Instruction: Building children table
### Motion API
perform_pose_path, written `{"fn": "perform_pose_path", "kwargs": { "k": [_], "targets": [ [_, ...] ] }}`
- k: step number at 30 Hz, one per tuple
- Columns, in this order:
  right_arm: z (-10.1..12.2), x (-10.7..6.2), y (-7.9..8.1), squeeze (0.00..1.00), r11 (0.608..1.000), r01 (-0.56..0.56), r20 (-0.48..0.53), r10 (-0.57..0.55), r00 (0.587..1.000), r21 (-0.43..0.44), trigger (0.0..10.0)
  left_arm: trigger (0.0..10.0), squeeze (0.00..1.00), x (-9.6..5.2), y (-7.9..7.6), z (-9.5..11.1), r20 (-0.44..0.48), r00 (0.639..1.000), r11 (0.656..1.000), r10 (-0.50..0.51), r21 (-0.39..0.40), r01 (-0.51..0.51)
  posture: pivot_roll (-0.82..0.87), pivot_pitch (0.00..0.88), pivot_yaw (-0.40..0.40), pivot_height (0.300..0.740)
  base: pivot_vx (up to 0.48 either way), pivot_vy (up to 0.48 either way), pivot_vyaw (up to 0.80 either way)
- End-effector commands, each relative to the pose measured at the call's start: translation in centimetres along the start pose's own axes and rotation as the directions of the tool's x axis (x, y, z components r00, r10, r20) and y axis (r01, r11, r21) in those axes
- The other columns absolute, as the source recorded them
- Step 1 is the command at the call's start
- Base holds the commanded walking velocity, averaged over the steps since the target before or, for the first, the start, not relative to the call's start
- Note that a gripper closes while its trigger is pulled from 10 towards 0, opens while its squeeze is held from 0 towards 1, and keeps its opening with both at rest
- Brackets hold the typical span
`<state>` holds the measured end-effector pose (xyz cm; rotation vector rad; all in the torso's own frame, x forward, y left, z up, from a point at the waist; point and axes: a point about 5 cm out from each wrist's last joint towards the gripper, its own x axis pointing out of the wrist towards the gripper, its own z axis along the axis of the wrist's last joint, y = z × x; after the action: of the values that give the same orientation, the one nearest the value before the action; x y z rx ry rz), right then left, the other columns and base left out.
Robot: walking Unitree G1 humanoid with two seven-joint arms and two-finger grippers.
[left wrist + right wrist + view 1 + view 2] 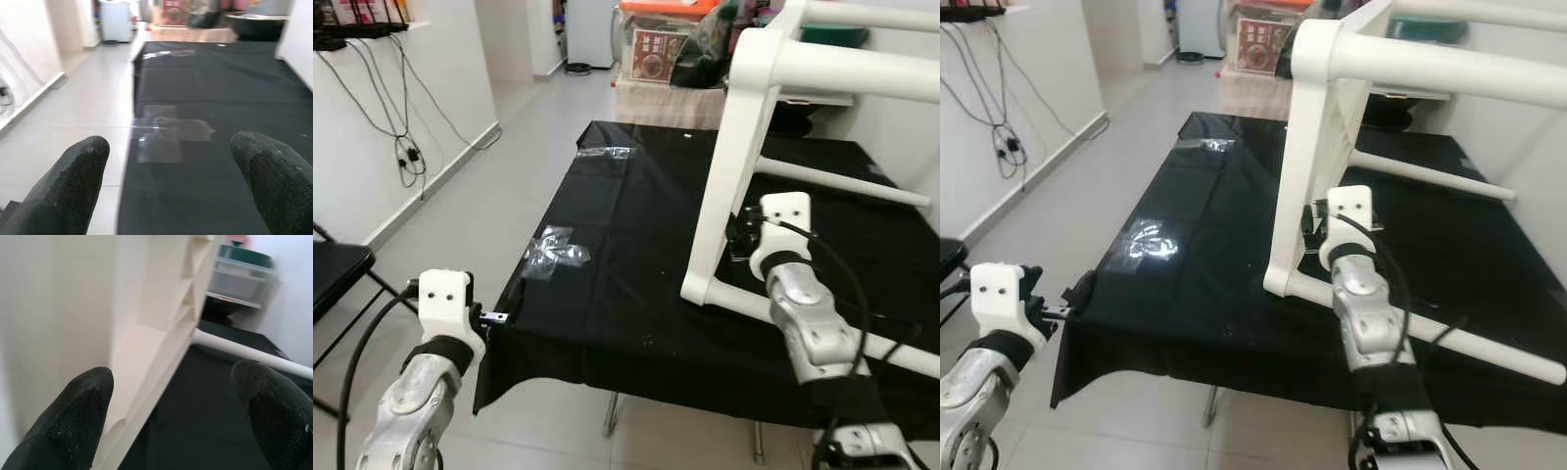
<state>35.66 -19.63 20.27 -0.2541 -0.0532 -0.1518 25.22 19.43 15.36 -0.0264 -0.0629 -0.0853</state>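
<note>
Looks like the grab-the-frame step: right gripper (171,421), fingers spread and empty, sits against the white plastic table frame (734,166) on the black-covered desk (607,294). Next it needs to clamp that frame; left gripper (171,191) hovers released at the desk's corner.

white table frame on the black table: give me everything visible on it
The white children's table frame looks like smooth moulded plastic or painted wood. The tabletop, on its edge, slopes up from the black cloth-covered table to a corner joint, where a leg runs off to the robot's right. Thinner white rods cross lower down. It stands tilted. The right gripper is open, its fingers beside the tabletop's ribbed underside.
</note>
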Motion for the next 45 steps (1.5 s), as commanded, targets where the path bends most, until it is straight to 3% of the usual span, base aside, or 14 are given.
{"fn": "perform_pose_path", "kwargs": {
  "k": [1,8,10,15,16,20,25,28,32,39,45],
  "targets": [
    [-0.4,0.6,0.0,0.0,0.999,0.041,-0.029,-0.042,0.999,-0.032,10.0,10.0,0.0,-0.1,-0.2,0.3,-0.005,1.0,1.0,-0.021,0.017,0.022,0.06,0.078,-0.041,0.74,0.0,0.0,0.0],
    [0.1,1.3,0.0,0.0,0.998,0.057,-0.027,-0.058,0.998,-0.037,10.0,10.0,0.0,0.5,-0.5,1.8,0.033,0.996,0.997,-0.082,0.012,0.082,0.07,0.1,-0.044,0.74,0.0,0.0,0.0],
    [0.2,1.5,0.0,0.0,0.997,0.065,-0.033,-0.067,0.997,-0.043,10.0,10.0,0.0,1.5,-0.5,3.1,0.073,0.991,0.993,-0.114,0.021,0.113,0.07,0.115,-0.044,0.74,0.0,0.0,0.0],
    [-0.2,1.6,0.1,0.0,0.994,0.088,-0.057,-0.092,0.994,-0.057,10.0,10.0,0.0,2.7,-0.8,4.3,0.107,0.982,0.988,-0.157,0.022,0.156,0.07,0.135,-0.044,0.74,0.0,0.0,0.0],
    [-0.4,1.6,0.4,0.0,0.994,0.089,-0.07,-0.094,0.993,-0.069,10.0,10.0,0.0,3.5,-1.3,5.0,0.125,0.974,0.982,-0.19,0.019,0.189,0.06,0.144,-0.042,0.74,0.0,0.0,0.0],
    [-0.8,1.2,0.7,0.0,0.996,0.065,-0.07,-0.07,0.995,-0.069,10.0,10.0,0.0,3.8,-1.9,5.1,0.125,0.97,0.978,-0.209,0.006,0.21,0.06,0.152,-0.039,0.74,0.0,0.0,0.0],
    [-1.2,0.8,0.8,0.0,0.997,0.045,-0.071,-0.049,0.996,-0.061,10.0,10.0,0.0,3.6,-2.0,4.9,0.116,0.97,0.977,-0.214,0.004,0.215,0.06,0.16,-0.035,0.74,0.0,0.0,0.0],
    [-3.8,-2.3,-0.3,0.0,0.999,0.016,-0.121,-0.019,0.993,-0.029,10.0,10.0,0.0,1.7,-1.6,2.1,0.012,0.983,0.983,-0.185,-0.009,0.185,0.05,0.166,-0.03,0.74,0.0,0.0,-0.44],
    [-4.5,-3.7,-0.6,0.0,0.998,0.015,-0.116,-0.023,0.993,-0.069,10.0,10.0,0.0,0.6,-0.9,0.9,-0.032,0.987,0.988,-0.156,-0.012,0.156,0.05,0.16,-0.028,0.74,0.0,0.0,-0.4],
    [-5.0,-4.6,0.7,0.0,0.999,-0.023,-0.129,0.02,0.991,-0.023,10.0,10.0,0.0,0.0,-0.5,0.2,-0.051,0.988,0.989,-0.144,-0.025,0.143,0.05,0.131,-0.021,0.74,0.037,0.0,-0.34],
    [-4.6,-4.3,1.8,0.0,0.999,-0.038,-0.098,0.037,0.994,0.001,10.0,10.0,0.0,0.1,-0.6,0.3,-0.041,0.987,0.988,-0.152,-0.03,0.151,0.05,0.098,-0.015,0.74,0.277,0.0,0.0]
  ]
}}
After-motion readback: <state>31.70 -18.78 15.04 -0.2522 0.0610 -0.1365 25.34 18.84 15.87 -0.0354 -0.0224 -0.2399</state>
